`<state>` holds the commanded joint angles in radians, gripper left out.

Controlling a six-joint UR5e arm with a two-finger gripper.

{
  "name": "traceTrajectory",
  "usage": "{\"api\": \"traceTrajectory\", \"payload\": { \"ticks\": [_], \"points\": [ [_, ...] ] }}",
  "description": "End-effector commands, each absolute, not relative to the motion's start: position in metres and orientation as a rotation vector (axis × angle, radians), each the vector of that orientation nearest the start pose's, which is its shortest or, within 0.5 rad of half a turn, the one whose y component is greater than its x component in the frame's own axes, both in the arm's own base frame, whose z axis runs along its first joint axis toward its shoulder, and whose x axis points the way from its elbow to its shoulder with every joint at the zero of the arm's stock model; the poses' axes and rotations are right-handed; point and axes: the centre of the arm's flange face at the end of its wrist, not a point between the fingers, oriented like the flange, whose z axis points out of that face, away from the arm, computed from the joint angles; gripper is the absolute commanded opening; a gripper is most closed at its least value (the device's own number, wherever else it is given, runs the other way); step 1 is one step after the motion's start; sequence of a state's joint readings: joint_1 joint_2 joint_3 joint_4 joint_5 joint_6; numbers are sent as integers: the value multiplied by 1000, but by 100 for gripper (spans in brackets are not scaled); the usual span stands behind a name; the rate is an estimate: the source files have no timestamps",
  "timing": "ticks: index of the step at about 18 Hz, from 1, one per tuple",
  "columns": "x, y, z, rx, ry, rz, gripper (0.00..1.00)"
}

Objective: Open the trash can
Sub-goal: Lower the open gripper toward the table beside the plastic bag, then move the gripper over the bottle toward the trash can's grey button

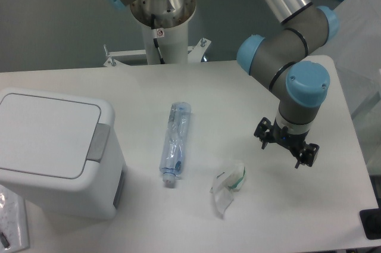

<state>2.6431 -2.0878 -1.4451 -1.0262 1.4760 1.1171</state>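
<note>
Eyeing trash can [56,155] at table's [238,86] left edge, lid flat & shut. Hand [286,143] well apart to right, fingers spread, empty. Bin looks stiff, light plastic, slick sides; I'd press grey latch [98,143] at rim, not grab body.

On the tabletop [238,86] the trash can [56,152] stands at the left near edge, a bottle [174,144] lies to its right around the middle, a crumpled wrapper [228,185] lies right of the bottle and nearer, and the gripper [286,143] hangs further right.
</note>
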Motion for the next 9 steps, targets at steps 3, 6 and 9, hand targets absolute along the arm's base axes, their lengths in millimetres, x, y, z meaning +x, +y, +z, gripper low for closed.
{"api": "traceTrajectory", "payload": {
  "ticks": [3,6,9],
  "points": [
    [-531,466,313,-2882,-40,101,100],
    [-520,479,340,-2810,-137,96,100],
    [-508,504,366,-2737,-276,79,100]
  ]
}}
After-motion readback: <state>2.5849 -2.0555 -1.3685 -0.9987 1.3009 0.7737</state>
